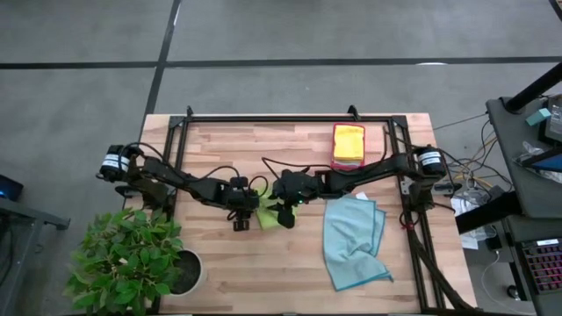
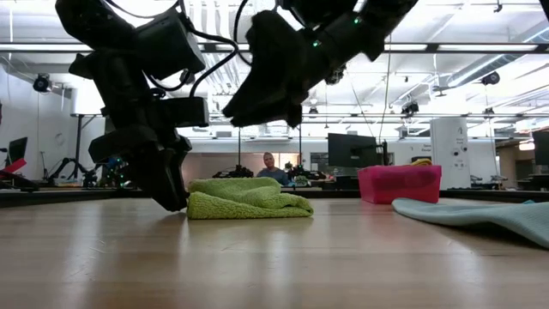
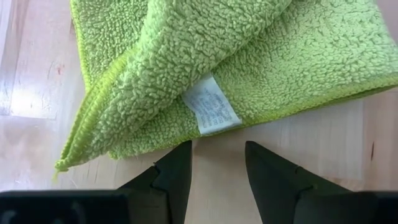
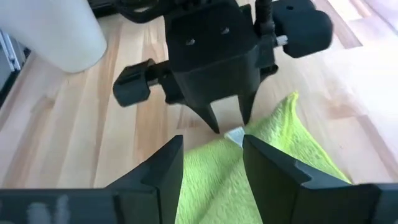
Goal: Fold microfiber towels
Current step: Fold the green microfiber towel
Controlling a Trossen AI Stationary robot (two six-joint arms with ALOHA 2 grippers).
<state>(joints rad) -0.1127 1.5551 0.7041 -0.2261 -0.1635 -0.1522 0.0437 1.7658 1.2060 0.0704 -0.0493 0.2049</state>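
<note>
Both grippers beside lime towel

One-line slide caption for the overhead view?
Both pincers, left and right, open beside a folded lime-green microfiber towel on the wooden table.

Left arm reaches in from 9 o'clock, elbow bent. Left gripper points down near table centre, tips low at the surface. Its fingers stand parted with a clear gap, nothing between them.

Right arm comes in from 3 o'clock, stretched toward centre. Right gripper sits just beside the left one, raised higher and tilted down. Its fingers are also apart and empty, facing the left gripper head-on.
</note>
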